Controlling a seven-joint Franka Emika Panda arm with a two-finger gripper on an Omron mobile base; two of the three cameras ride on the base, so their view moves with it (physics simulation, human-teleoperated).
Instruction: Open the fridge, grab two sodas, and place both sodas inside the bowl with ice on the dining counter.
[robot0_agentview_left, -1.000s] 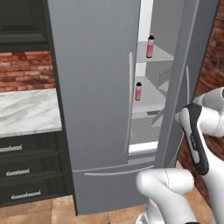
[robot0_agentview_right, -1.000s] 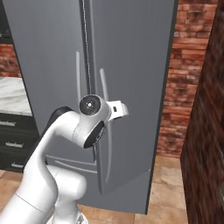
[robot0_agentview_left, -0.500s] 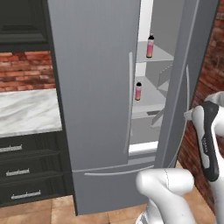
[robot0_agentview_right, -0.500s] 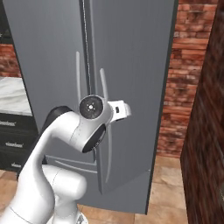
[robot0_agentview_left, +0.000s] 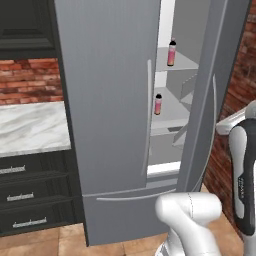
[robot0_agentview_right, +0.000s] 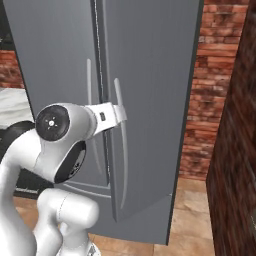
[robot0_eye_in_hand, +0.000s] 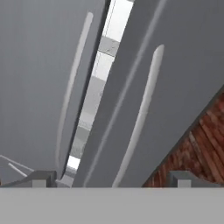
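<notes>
Currently the tall matte grey French-door fridge (robot0_agentview_left: 110, 115) is standing with its right-hand door (robot0_agentview_left: 210, 100) swung partly out, leaving a gap through which pale grey shelves are showing. Two slim pink soda bottles with dark caps are standing upright inside: the upper soda (robot0_agentview_left: 171, 53) near the front edge of a higher shelf, the lower soda (robot0_agentview_left: 158, 104) near the front edge of the shelf below. The two-finger gripper (robot0_eye_in_hand: 109, 179) is facing the door gap with its fingers spread wide and nothing between them, close to the slim curved handle (robot0_eye_in_hand: 140, 118) of the opened door. Judgement: the door is not yet wide enough for a clean reach. The step is best done by pushing the door's inner edge further outward, keeping the wrist clear of both handles, before reaching for either bottle.
</notes>
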